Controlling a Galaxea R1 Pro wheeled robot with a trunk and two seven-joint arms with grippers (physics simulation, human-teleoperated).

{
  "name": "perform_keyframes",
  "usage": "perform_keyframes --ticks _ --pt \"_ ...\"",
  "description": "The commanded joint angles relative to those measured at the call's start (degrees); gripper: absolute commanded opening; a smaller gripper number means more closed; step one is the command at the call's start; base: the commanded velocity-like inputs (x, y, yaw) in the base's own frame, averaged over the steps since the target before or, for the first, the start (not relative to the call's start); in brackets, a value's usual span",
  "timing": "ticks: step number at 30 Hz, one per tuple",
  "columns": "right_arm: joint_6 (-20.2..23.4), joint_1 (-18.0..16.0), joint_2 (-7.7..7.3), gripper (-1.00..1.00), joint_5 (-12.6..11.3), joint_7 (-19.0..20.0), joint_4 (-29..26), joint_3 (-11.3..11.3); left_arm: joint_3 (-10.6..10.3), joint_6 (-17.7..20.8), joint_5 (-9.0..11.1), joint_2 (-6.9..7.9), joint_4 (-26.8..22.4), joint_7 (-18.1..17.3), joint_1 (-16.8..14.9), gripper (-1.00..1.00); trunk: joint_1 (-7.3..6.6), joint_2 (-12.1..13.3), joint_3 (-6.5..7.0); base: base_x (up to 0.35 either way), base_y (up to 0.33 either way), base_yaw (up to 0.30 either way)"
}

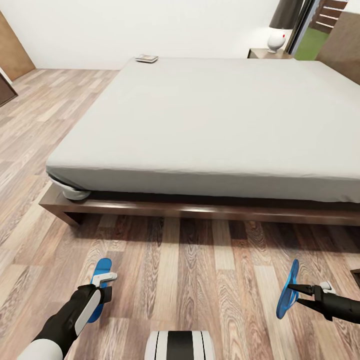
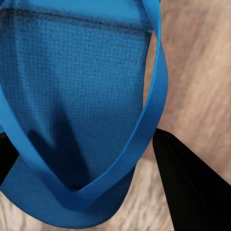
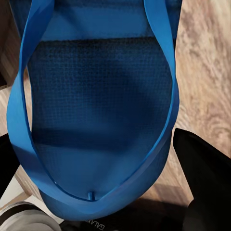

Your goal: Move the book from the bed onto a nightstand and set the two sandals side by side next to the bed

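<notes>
Brown wood-plank floor (image 1: pixel 190 270) running up to a plain white wall (image 1: pixel 125 25). Wooden door (image 1: pixel 12 47) at far left. White-based lamp with dark shade (image 1: pixel 280 30) in the far right corner, beside a window (image 1: pixel 312 35) showing grass and slatted fence.

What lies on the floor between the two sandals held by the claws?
In the head view, only bare wood-plank floor separates the left sandal from the right sandal; lower down, the robot's own base shows.
</notes>
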Motion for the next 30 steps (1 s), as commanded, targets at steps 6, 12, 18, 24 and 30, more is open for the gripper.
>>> perform_keyframes --ticks 6,12,18,24,30 --pt "0.22 -0.02 0.02 -1.0 -0.01 0.11 0.0 -0.03 -0.3 0.16 0.55 0.1 -0.08 0.48 -0.02 -1.0 -0.01 -0.02 -0.04 0.045 0.014 0.0" --pt "0.19 -0.02 0.0 -1.0 -0.01 0.11 0.0 -0.03 -0.3 0.16 0.54 0.09 -0.09 0.44 -0.02 -1.0 -0.01 -0.02 -0.04 0.265 0.154 0.0" --pt "0.19 -0.02 -0.01 -1.0 -0.01 0.11 0.0 -0.03 -0.3 0.16 0.6 0.09 -0.03 0.35 -0.02 -1.0 -0.01 -0.02 -0.04 0.261 0.199 0.0" --pt "0.2 -0.02 -0.03 -1.0 0.01 0.11 0.0 -0.03 -0.3 0.16 0.59 0.02 -0.02 0.33 -0.02 -1.0 -0.01 -0.02 -0.04 0.261 0.203 0.0" --pt "0.17 -0.02 -0.01 -1.0 0.03 0.11 0.0 -0.03 -0.36 0.15 0.63 0.02 -0.02 0.33 -0.02 -1.0 -0.01 -0.02 -0.04 0.209 0.09 0.0"
